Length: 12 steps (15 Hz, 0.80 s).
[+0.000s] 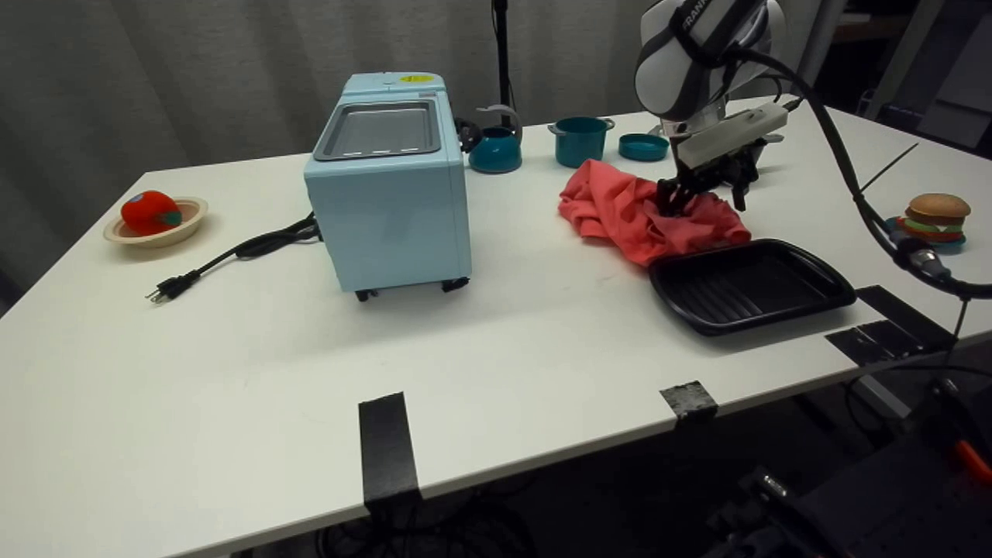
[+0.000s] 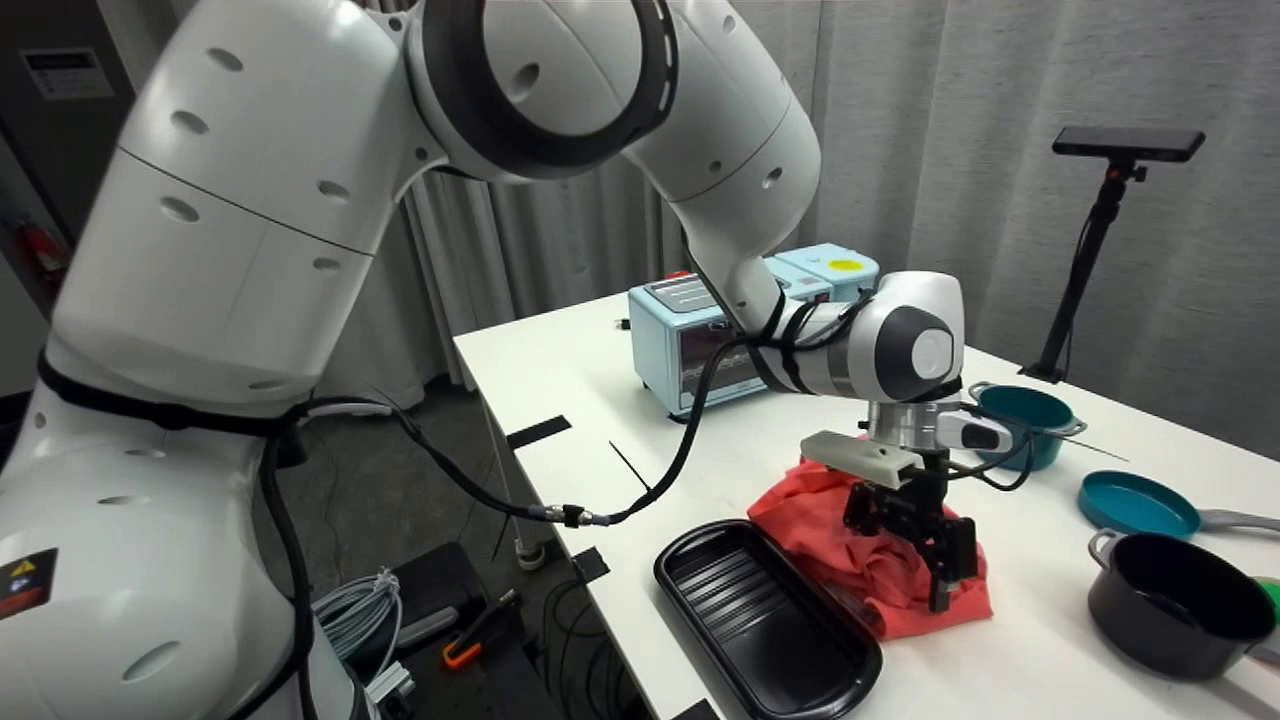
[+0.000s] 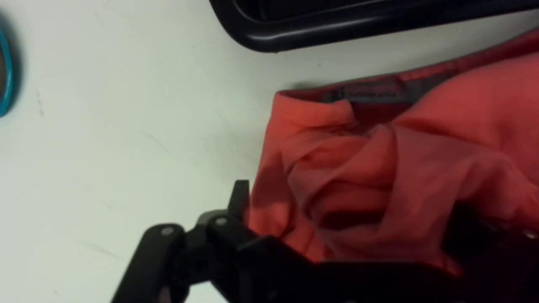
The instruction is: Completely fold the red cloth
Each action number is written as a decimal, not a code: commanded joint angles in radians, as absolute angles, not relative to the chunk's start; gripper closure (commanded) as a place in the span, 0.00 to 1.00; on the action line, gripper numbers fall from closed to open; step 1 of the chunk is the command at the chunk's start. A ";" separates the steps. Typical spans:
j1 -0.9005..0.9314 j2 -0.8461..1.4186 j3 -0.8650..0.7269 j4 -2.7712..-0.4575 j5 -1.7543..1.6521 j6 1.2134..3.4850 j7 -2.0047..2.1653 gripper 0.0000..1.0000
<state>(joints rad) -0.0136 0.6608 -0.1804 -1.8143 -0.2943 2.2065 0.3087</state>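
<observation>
Red cloth [image 1: 612,203] is bunched on the worktop [image 1: 542,372], directly below the hand [image 2: 902,552], in loose, rumpled folds. Hand is wide apart, fingers [image 3: 240,198] down, cloth filling most of the gap in the wrist view; nothing clamped. In that view one finger is at the cloth's edge, bare worktop beyond it; the other is down among the folds, dark and blurred, can't tell how hard it presses. Grey tag [image 3: 379,93] shows near a corner of the cloth. Black tray [image 1: 759,288] is just beside the cloth; wrist view has a strip of worktop between them there. Teal pot [image 1: 581,143] and pan [image 2: 1140,503] are across the cloth from the tray. Blue oven [image 1: 395,217] stands well apart from the cloth.
</observation>
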 commanded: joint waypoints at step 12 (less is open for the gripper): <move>-0.018 0.737 -0.219 -1.751 -0.206 2.296 0.420 0.72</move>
<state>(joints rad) -0.0152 0.7032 -0.2039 -1.7757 -0.2268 2.2536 0.3927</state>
